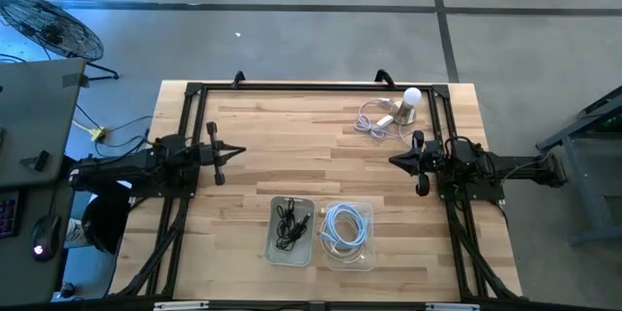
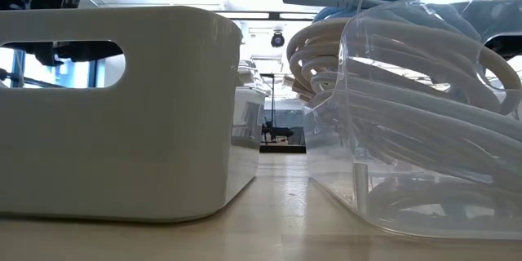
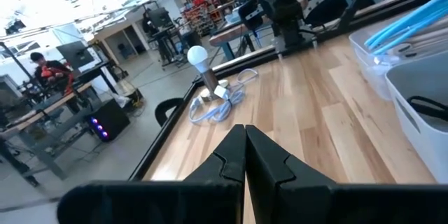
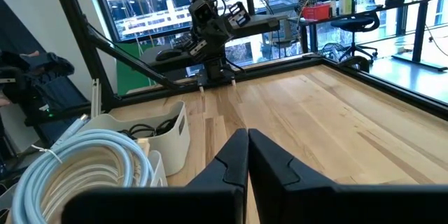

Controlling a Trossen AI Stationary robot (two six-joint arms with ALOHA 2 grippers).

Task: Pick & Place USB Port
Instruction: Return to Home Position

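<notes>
A white bin (image 1: 291, 230) near the table's near edge holds black cables (image 1: 289, 225); beside it on its right a clear bin (image 1: 348, 234) holds coiled pale blue cable (image 1: 345, 226). Near the far right corner a small lamp with a white bulb (image 1: 408, 103) stands on the table with a pale cable (image 1: 374, 119) looped beside it. My left gripper (image 1: 240, 153) hovers shut over the table's left side. My right gripper (image 1: 395, 161) hovers shut over the right side, near the lamp. Neither touches anything.
A black metal frame (image 1: 292, 88) runs around the table's far and side edges. Bare wood lies between the two grippers in the table's middle. In the low view the white bin (image 2: 114, 106) and the clear bin (image 2: 424, 122) fill the foreground.
</notes>
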